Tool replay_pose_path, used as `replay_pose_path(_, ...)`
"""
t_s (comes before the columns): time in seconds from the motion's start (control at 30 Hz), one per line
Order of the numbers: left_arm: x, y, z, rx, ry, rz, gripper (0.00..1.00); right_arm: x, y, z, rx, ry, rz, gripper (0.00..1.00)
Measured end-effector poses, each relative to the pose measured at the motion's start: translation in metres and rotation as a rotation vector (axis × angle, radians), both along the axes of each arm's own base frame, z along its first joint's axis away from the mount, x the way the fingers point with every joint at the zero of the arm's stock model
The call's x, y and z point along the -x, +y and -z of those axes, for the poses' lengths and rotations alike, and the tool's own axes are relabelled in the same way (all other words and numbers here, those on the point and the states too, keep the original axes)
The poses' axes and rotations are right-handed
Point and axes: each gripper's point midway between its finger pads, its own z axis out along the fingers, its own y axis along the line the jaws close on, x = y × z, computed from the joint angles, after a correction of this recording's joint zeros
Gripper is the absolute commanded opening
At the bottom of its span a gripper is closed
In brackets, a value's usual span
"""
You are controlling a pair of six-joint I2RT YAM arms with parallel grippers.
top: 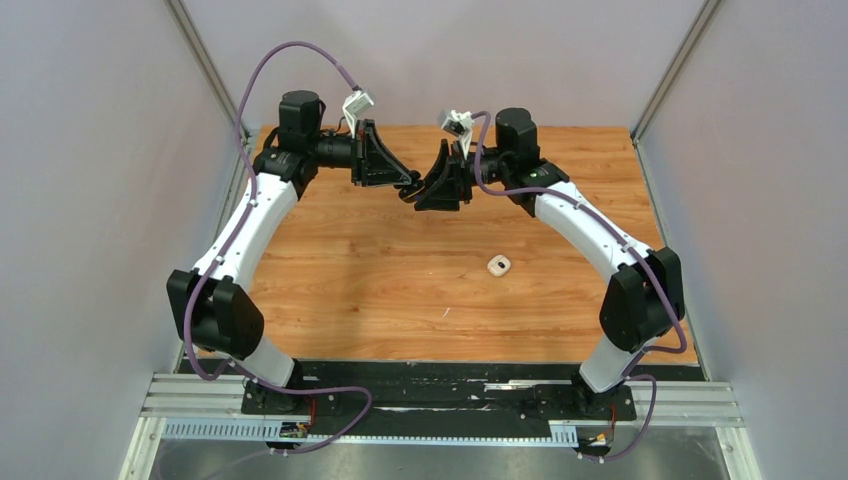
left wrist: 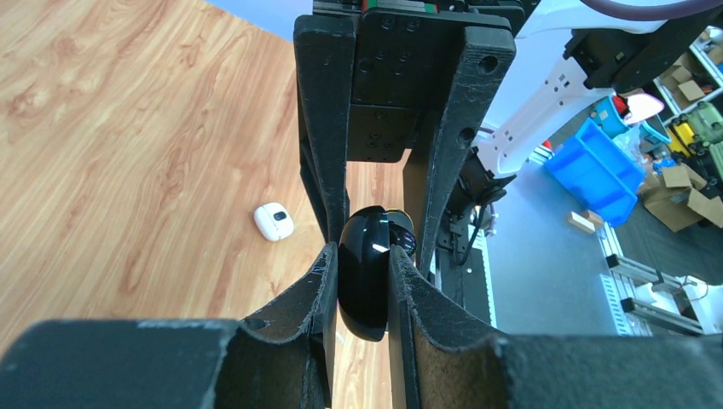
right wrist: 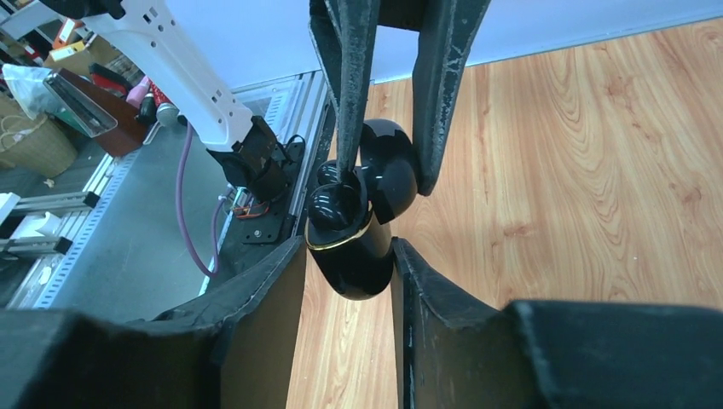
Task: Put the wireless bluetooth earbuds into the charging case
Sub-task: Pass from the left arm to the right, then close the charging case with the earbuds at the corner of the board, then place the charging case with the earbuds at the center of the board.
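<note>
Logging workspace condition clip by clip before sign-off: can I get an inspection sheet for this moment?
Surface: wood-grain tabletop, no spills seen.
Job's things: black charging case held in the air between both grippers, lid open. A black earbud sits at its mouth. White earbuds: nothing seen for certain.
Clutter: small white rounded object lying alone on the tabletop, too small to identify.
Grippers: left gripper shut on the lid. Right gripper shut on the case body.
Cables: purple cables loop along both arms, above the tabletop.
Surroundings: grey enclosure walls. Blue bin and boxes beyond the table.
</note>
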Motion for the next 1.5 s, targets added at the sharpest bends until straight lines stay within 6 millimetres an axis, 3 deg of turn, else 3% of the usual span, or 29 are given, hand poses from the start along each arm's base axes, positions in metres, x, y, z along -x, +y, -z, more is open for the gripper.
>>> replay_pose_path(0.13, -0.001, 0.000, 0.001, -0.003, 0.000, -0.007, 0.00, -0.002, 0.001, -0.002, -0.002, 0.030, 0.018, 0.30)
replay_pose_path(0.27, -0.004, 0.000, 0.001, -0.009, -0.002, -0.025, 0.00, -0.004, 0.001, -0.002, -0.001, 0.063, 0.036, 0.11)
replay_pose_path(0.33, -0.005, 0.000, 0.001, -0.013, -0.002, -0.032, 0.10, -0.006, 0.001, -0.001, -0.001, 0.076, 0.043, 0.00)
replay_pose_path(0.5, -0.007, 0.001, 0.004, -0.024, 0.011, -0.051, 0.57, -0.008, 0.003, 0.003, -0.001, 0.111, 0.051, 0.00)
replay_pose_path(0.63, -0.007, 0.001, 0.006, -0.030, 0.012, -0.055, 0.73, -0.010, 0.002, 0.006, 0.002, 0.139, 0.063, 0.00)
replay_pose_path(0.97, 0.021, -0.006, -0.009, -0.040, -0.118, -0.014, 0.73, -0.015, 0.001, 0.007, 0.001, 0.179, 0.086, 0.00)
replay_pose_path(1.17, 0.018, -0.004, -0.003, -0.096, -0.172, -0.075, 0.73, -0.019, 0.001, 0.015, 0.008, 0.209, 0.103, 0.00)
replay_pose_path(1.3, 0.002, 0.007, 0.005, -0.190, -0.202, -0.219, 0.75, -0.035, -0.005, 0.045, 0.049, 0.280, 0.203, 0.00)
replay_pose_path(1.4, -0.016, 0.022, 0.014, -0.275, -0.194, -0.359, 0.75, -0.049, -0.020, 0.099, 0.134, 0.449, 0.311, 0.00)
replay_pose_path(1.5, -0.029, 0.040, 0.031, -0.338, -0.130, -0.463, 0.75, -0.057, -0.040, 0.171, 0.261, 0.670, 0.412, 0.00)
